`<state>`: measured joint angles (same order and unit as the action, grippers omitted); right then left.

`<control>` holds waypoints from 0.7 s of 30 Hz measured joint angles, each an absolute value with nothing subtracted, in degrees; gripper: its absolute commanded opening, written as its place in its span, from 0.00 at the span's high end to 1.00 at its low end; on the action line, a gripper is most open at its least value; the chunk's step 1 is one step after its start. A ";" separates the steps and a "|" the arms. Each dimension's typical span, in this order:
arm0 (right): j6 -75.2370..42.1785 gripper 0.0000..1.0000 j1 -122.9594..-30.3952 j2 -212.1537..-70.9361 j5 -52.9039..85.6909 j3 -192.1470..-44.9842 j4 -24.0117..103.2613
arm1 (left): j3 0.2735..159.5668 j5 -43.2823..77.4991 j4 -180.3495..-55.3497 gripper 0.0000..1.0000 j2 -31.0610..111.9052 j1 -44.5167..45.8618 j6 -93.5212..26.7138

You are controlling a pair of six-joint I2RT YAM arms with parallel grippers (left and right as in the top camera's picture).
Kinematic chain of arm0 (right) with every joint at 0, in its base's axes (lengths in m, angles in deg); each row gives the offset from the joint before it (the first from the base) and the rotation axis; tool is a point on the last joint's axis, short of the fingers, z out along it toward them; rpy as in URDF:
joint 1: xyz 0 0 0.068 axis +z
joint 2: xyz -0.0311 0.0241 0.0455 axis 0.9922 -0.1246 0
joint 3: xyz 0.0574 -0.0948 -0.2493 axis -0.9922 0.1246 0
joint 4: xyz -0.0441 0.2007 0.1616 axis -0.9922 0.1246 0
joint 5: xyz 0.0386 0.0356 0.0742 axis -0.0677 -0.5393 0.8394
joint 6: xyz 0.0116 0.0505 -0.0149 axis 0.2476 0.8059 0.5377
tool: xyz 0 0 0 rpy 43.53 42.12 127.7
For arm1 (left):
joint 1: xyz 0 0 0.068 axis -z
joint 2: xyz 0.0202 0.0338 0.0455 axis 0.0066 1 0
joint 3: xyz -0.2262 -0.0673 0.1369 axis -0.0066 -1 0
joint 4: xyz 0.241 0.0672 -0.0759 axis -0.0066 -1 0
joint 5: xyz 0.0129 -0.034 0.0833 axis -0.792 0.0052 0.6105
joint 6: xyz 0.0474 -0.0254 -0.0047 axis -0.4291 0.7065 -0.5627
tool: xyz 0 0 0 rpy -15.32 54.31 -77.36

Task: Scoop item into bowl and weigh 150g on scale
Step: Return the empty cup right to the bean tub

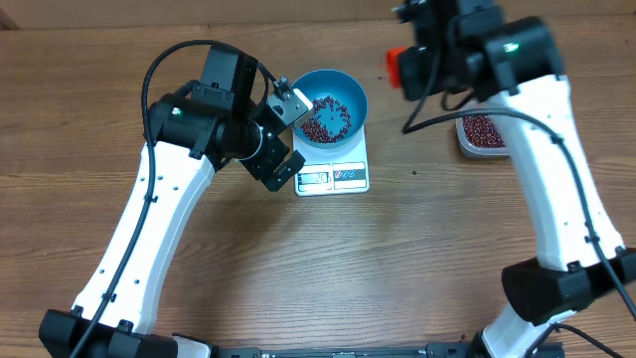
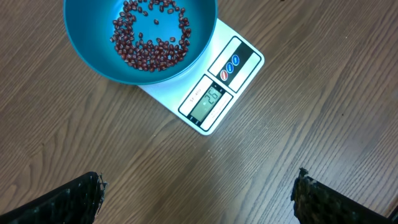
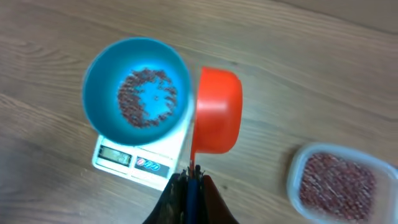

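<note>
From overhead: blue bowl point(image 1: 340, 84) on the white scale point(image 1: 333, 177), toward the far side of the wooden table point(image 1: 397, 259). Inside it, a thin, patchy layer of dark red-brown beans point(image 1: 326, 119). Just left of bowl and scale, the left gripper point(image 1: 288, 134), fingers spread wide, nothing between them. Right of the bowl, the right gripper point(image 1: 405, 62) with a red scoop point(image 1: 394, 66), both blurred. Farther right, a clear tub point(image 1: 467, 147) of more beans, partly under the right arm.

From the left wrist: bowl point(image 2: 81, 43) at far left, beans point(image 2: 152, 46) strewn over its floor, scale point(image 2: 239, 62) beneath, display point(image 2: 208, 99) lit, digits too small to read surely. Fingertips point(image 2: 78, 199) in the near corners, well apart, only bare table between.

From the right wrist: fingers pinched together on the scoop's thin handle. Scoop point(image 3: 217, 112) just right of the bowl point(image 3: 99, 81), a narrow gap between it and the rim in the picture; not touching. Shows only a smooth red-orange surface. Tub point(image 3: 297, 186) at near right, full of beans.
</note>
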<state>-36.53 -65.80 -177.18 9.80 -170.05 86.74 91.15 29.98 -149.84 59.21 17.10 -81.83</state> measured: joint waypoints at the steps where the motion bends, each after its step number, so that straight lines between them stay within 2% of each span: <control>1: -36.97 0.96 -68.12 -177.10 10.24 -170.40 88.03 | 91.15 29.98 -149.86 0.01 59.21 17.12 -81.83; 12: -46.82 0.96 -87.99 -177.47 12.38 -170.40 93.82 | 91.15 29.98 -149.84 0.01 59.21 17.10 -81.83; 21: -53.21 0.96 -92.56 -184.55 11.90 -169.77 94.67 | 91.15 29.98 -149.84 0.01 59.21 17.10 -81.83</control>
<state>-53.21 -92.56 -184.55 11.90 -169.77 94.67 91.15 29.98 -149.84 59.21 17.10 -81.83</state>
